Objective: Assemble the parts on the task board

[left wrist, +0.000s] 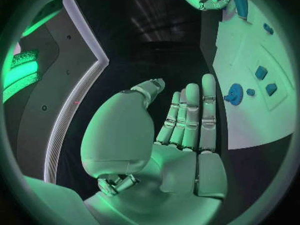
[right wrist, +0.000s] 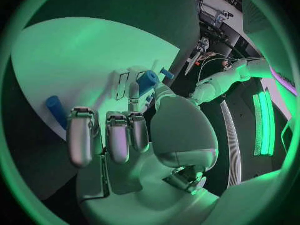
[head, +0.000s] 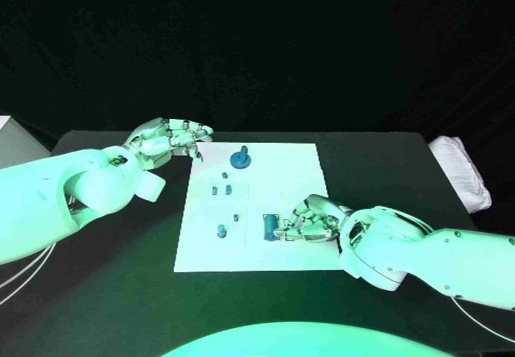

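Observation:
The white task board [head: 295,167] lies mid-table. At its far end stands a round blue part with a knob [head: 242,158], which the left wrist view shows as well [left wrist: 235,93]. Several small blue parts [head: 223,190] sit along its left half. A long blue part [head: 269,227] lies flat near the front. My right hand [head: 306,220] hovers over the board just right of that part, fingers curled in, nothing between them. In the right wrist view the long part [right wrist: 55,110] lies beside the curled fingers [right wrist: 109,135]. My left hand [head: 172,137] hovers off the board's far left corner, holding nothing, its fingers [left wrist: 190,115] partly open.
A white folded cloth [head: 464,175] lies at the table's right edge. A pale box [head: 13,145] stands off the left edge. Bare black tabletop [head: 118,297] surrounds the board on the left and front.

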